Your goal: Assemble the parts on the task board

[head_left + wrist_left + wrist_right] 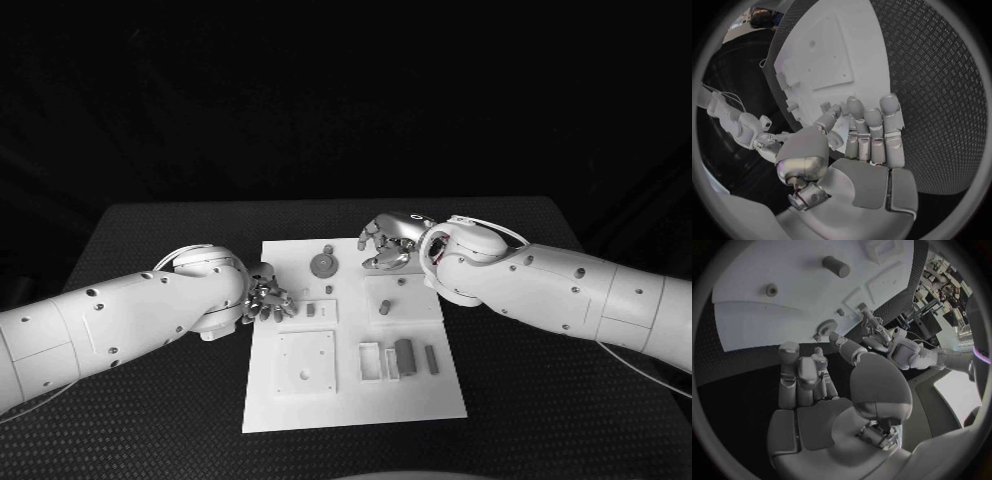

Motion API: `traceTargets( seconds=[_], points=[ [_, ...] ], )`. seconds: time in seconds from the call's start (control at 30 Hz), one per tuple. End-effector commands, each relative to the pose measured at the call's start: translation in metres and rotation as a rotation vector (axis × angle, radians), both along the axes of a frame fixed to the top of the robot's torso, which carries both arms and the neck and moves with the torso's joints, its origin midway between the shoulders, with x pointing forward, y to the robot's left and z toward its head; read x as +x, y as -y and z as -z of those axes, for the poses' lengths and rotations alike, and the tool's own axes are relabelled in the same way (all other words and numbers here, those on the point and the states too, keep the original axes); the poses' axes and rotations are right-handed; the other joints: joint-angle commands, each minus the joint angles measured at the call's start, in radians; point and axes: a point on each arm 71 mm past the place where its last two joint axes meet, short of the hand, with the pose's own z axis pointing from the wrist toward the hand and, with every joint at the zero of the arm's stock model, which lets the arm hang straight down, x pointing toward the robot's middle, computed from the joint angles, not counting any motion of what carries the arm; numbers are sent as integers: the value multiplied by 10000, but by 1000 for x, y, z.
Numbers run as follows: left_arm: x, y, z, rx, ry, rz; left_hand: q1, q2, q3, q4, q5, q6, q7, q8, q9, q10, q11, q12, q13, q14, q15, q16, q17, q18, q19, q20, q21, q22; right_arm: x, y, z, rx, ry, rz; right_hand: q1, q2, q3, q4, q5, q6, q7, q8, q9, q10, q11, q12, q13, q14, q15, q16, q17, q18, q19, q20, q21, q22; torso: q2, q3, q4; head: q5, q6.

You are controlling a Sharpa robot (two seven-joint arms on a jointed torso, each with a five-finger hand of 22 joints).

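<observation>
The white task board (274, 385) lies in the middle of the table. On its far part lies a round gear-like part (326, 263), with a short peg (385, 307) nearer the middle. My right hand (389, 243) hovers over the board's far edge just right of the gear (824, 330), fingers half curled and nothing in them. My left hand (268, 300) is at the board's left edge, fingers side by side (872, 131), thumb reaching toward a small part (309, 310). It holds nothing that I can see.
A square plate (307, 360) sits on the near left of the board. Upright blocks (404, 355) and a frame-like slot (371, 362) stand at its near right. Black textured table (548, 400) surrounds the board on all sides.
</observation>
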Motion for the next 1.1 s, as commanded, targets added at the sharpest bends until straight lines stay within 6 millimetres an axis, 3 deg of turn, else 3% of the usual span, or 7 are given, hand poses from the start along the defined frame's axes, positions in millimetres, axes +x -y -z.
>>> traceTargets(
  seconds=[0.03,0.3,0.6,1.1],
  points=[
    [-1,2,2,-132,-49,-38,234,290,81,-223,-21,-40,-15,-15,21,-16,13,30,14,-45,-33,25,12,141,-3,-42,67,168,0,-1,1,-79,-70,-80,-96,-25,-11,72,32,16,69,-62,-10,-59,21,37,-9,-24,59,-65,-4,838,-15,-87,-57,180,2,5,-1,6,1],
    [-2,1,2,-312,-73,-189,1094,620,645,-415,-21,-66,7,-47,49,-14,35,2,21,-35,-32,-7,-5,114,15,-38,59,142,0,-1,1,-97,-92,-78,-96,-23,-11,73,33,15,70,-63,-10,-59,21,37,-10,-25,59,-66,-6,838,-15,-87,-58,180,-1,0,2,-2,-4],
    [-2,2,2,-255,-192,-98,1233,854,674,-397,-29,-32,-4,108,292,-61,29,-7,45,-63,-20,-16,-5,79,0,-27,60,148,0,-2,1,-97,-101,-90,-98,-22,-11,76,32,14,70,-64,-10,-60,21,38,-11,-24,59,-66,-3,838,-15,-87,-58,180,1,2,-3,-2,-7],
    [-3,2,4,-145,-533,150,1518,788,657,-444,-29,-133,-37,289,734,-75,-1,87,139,-89,-8,94,58,63,-23,-48,144,198,0,-1,2,-107,-123,-82,-104,-20,-13,82,32,12,71,-65,-11,-61,22,38,-13,-24,60,-68,-4,838,-15,-86,-59,180,-7,-5,8,-11,-22]
  ],
)
